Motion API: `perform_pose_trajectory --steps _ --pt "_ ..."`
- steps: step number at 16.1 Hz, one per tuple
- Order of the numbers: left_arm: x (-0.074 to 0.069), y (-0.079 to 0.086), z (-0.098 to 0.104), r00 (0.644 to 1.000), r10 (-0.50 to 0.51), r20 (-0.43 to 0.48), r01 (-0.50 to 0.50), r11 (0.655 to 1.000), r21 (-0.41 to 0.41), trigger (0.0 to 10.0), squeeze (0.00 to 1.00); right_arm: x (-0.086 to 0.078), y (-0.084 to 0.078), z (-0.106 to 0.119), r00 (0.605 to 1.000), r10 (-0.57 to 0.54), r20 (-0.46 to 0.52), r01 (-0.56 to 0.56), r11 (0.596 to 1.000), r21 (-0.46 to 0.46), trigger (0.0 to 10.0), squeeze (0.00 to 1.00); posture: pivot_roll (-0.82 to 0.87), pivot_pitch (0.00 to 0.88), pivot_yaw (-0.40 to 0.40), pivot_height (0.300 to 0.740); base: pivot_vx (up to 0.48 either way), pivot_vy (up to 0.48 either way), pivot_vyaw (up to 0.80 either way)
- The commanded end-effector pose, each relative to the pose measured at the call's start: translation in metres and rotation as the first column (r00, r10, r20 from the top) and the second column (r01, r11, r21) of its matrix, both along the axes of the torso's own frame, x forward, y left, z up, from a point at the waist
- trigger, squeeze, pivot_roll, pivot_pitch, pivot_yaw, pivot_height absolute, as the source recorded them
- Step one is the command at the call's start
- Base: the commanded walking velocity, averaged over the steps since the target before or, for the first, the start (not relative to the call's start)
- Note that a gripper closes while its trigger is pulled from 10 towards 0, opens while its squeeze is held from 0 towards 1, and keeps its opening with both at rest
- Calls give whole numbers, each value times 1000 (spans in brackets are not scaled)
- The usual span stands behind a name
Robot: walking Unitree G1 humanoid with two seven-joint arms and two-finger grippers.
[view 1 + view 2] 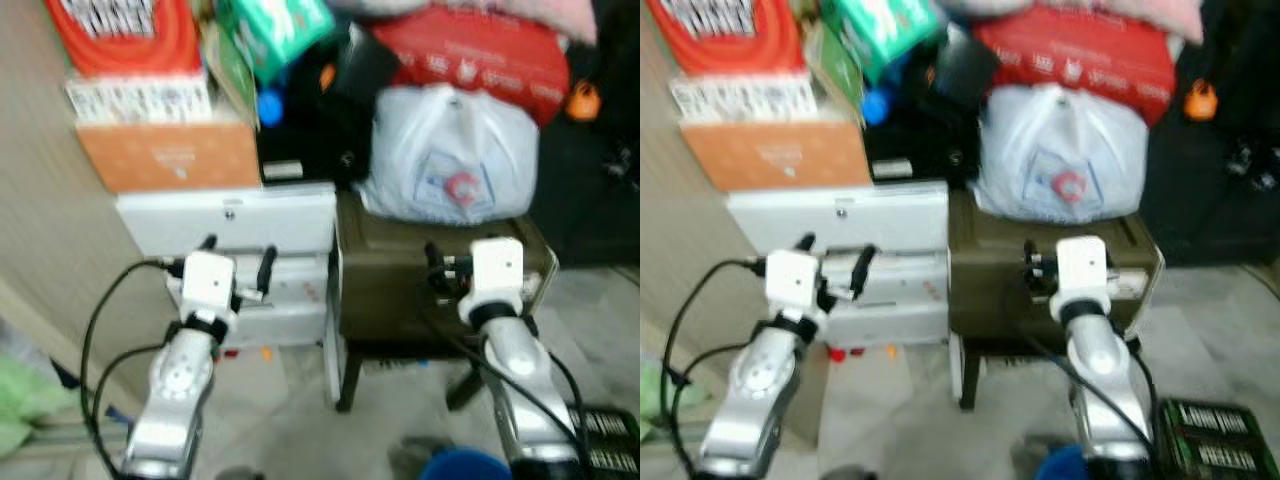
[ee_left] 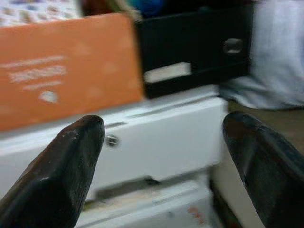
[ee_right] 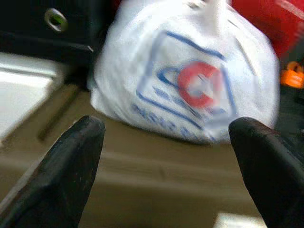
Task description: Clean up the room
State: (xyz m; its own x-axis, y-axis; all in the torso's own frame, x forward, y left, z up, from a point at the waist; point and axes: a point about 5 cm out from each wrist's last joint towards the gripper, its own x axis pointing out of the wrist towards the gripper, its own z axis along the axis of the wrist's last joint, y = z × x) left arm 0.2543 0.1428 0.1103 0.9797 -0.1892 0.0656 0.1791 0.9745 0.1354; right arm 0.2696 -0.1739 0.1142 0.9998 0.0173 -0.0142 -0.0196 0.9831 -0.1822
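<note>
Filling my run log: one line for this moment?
left gripper: open, facing white drawer unit | right gripper: open, facing white plastic bag on olive box | nothing held

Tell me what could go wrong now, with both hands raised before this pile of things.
The white plastic bag rests on the olive box, so a push from the open right hand may slide it off. The open left hand faces the white drawer unit; bumping it could shake the orange box stacked above.
</note>
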Motion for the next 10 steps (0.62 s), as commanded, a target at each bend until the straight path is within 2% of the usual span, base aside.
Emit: perform_pose_trajectory --steps 1,4,7,8,10 --pt "0 10 1 1000 30 1 -30 999 17 10000 0 4 11 4 999 35 19 -36 999 15 10000 0 -19 0 -52 740 356 0 0" --pt "-4 15 5 999 50 5 -50 998 26 10000 0 5 16 4 999 45 23 -46 999 12 10000 0 14 0 -53 740 0 0 0" --pt "-14 16 10 998 66 4 -66 998 21 10000 0 7 11 7 999 8 31 -9 1000 19 10000 0 31 0 -65 740 0 0 767" --pt "-20 15 7 999 42 -10 -41 998 36 10000 0 5 11 7 999 23 32 -22 1000 -13 10000 0 21 0 -62 740 0 0 800" --pt "-30 17 -2 999 24 -40 -21 998 58 10000 0 -4 1 -4 1000 -9 -6 9 1000 -17 10000 0 9 0 -59 740 0 0 800"
